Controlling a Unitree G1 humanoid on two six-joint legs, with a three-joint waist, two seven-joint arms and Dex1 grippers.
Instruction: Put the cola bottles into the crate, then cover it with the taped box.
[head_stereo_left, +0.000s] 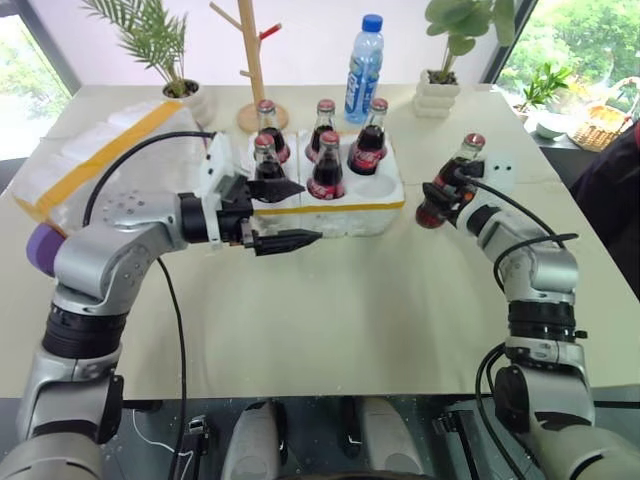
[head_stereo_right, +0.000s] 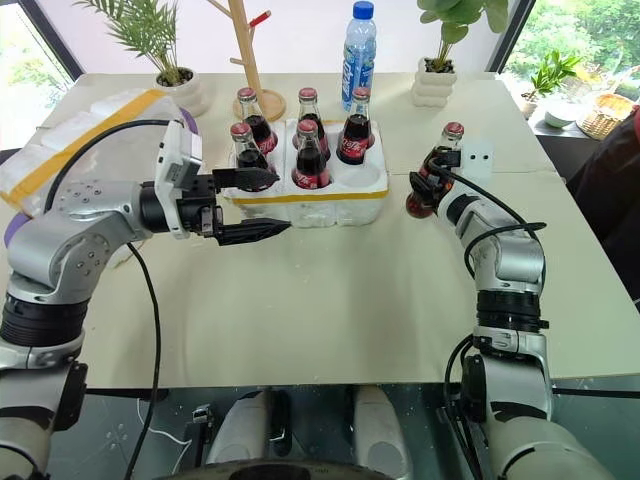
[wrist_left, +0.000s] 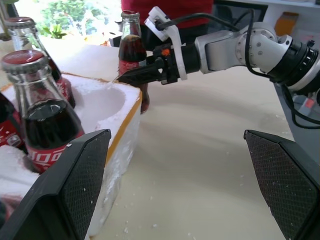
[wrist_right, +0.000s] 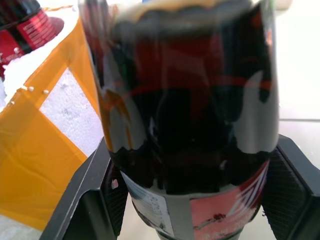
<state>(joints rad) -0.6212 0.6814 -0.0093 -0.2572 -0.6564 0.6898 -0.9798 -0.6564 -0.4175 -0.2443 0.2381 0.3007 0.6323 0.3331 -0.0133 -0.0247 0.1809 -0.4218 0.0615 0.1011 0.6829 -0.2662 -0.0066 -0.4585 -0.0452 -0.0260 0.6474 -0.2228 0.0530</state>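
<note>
Table (head_stereo_left: 330, 300) surface nearest the robot is bare and cream-coloured. Left gripper (head_stereo_left: 288, 214) is held level just in front of the crate (head_stereo_left: 340, 215), pointing toward the robot's right, jaws spread wide with nothing between them. Right gripper (head_stereo_left: 443, 195) is to the right of the crate, jaws clamped on the lower body of a sixth cola bottle (head_stereo_left: 455, 175), which leans away from the crate and is held off the table beside it. Crate sits at mid-table, a thin yellow band along its front side; five cola bottles (head_stereo_left: 327, 168) stand upright in its wells, and the front right well (wrist_left: 102, 100) is vacant. Taped box (head_stereo_left: 95, 150) lies on the table left of the crate, wide yellow bands across it, a purple end piece (head_stereo_left: 42, 248) showing beside the left arm. Farther back: a water bottle (head_stereo_left: 364, 68) with blue cap, a wooden stand (head_stereo_left: 252, 60), two potted plants (head_stereo_left: 165, 50) at the far edge.
</note>
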